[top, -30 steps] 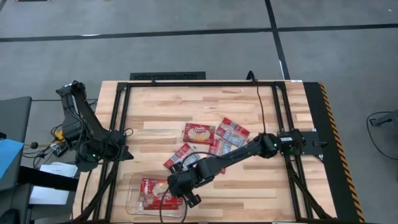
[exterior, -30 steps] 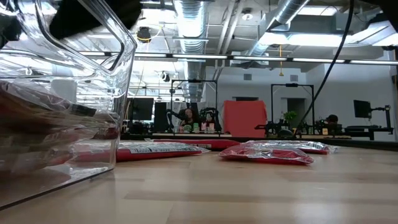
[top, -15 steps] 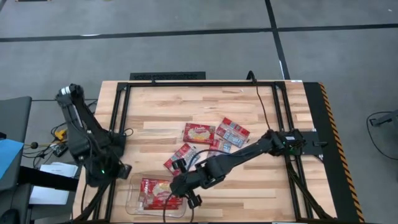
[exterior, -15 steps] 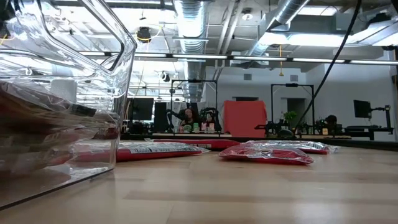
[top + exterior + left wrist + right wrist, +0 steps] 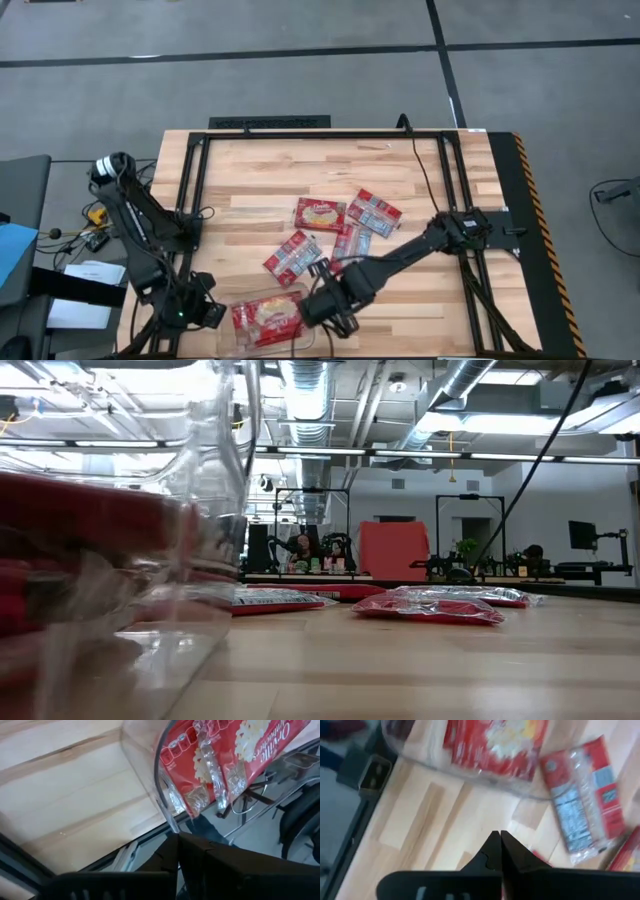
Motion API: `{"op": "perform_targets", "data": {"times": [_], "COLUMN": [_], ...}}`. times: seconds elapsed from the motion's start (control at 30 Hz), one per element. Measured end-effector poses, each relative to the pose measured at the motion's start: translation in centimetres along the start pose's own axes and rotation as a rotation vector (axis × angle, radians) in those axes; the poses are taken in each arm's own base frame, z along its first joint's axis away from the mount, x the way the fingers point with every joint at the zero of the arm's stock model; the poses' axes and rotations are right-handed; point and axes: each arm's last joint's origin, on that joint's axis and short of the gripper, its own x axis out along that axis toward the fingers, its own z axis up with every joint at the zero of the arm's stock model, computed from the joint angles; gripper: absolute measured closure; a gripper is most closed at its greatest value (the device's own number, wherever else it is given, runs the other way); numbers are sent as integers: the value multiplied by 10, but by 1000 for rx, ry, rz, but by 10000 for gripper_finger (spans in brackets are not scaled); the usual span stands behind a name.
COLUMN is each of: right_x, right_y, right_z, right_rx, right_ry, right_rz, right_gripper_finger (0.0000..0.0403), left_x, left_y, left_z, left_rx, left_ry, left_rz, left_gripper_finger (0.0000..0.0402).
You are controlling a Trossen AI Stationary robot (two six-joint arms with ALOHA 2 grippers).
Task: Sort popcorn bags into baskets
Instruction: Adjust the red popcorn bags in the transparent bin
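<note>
The basket (image 5: pixel 245 340), a clear tub, lies near the table's near edge, slanted, with red popcorn bags (image 5: pixel 266 315) inside. Several more popcorn bags lie flat on the wood in mid-table: (image 5: pixel 320 213), (image 5: pixel 375 210), (image 5: pixel 293 252). My left gripper (image 5: pixel 213 315) is shut at the basket's left end, its tips by the basket's rounded corner (image 5: pixel 165 815). My right gripper (image 5: pixel 340 325) is shut above bare wood just right of the basket, holding nothing; the right wrist view shows its tips (image 5: pixel 497 840) short of the basket (image 5: pixel 420 755). My left gripper's shut fingertips (image 5: pixel 172 840) meet the clear rim at the basket's left near corner (image 5: pixel 169 822), coming slanting down from the table's left. The basket rests on the table with its bags inside. Whether the tips press on it or only touch it, I cannot tell.
The table's near edge and dark frame rail (image 5: pixel 30 865) run close under the left gripper. A bag with a blue-grey panel (image 5: pixel 585 795) lies just beyond the right gripper. Bare wood stretches across the far half of the table (image 5: pixel 300 170).
My left gripper has swung toward the near edge and down, reaching the basket's left end. The basket has slid toward the table's right and turned to a slant. My right gripper has risen and drawn away rightward from the basket's right end. Both stayed shut.
</note>
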Motion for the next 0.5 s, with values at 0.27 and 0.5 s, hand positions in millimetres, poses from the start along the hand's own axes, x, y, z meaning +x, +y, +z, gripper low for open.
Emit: {"op": "perform_targets", "data": {"times": [0.27, 0.5], "right_x": [29, 34], "right_y": [19, 11], "right_z": [0, 19], "right_rx": [-90, -292], "right_ry": [-46, -268], "right_rz": [112, 174], "right_gripper_finger": [388, 386], "left_x": [0, -2], "left_y": [2, 3], "left_z": [0, -5], "left_rx": [-28, -42], "left_ry": [36, 141], "left_rz": [46, 103], "left_gripper_finger": [401, 401]}}
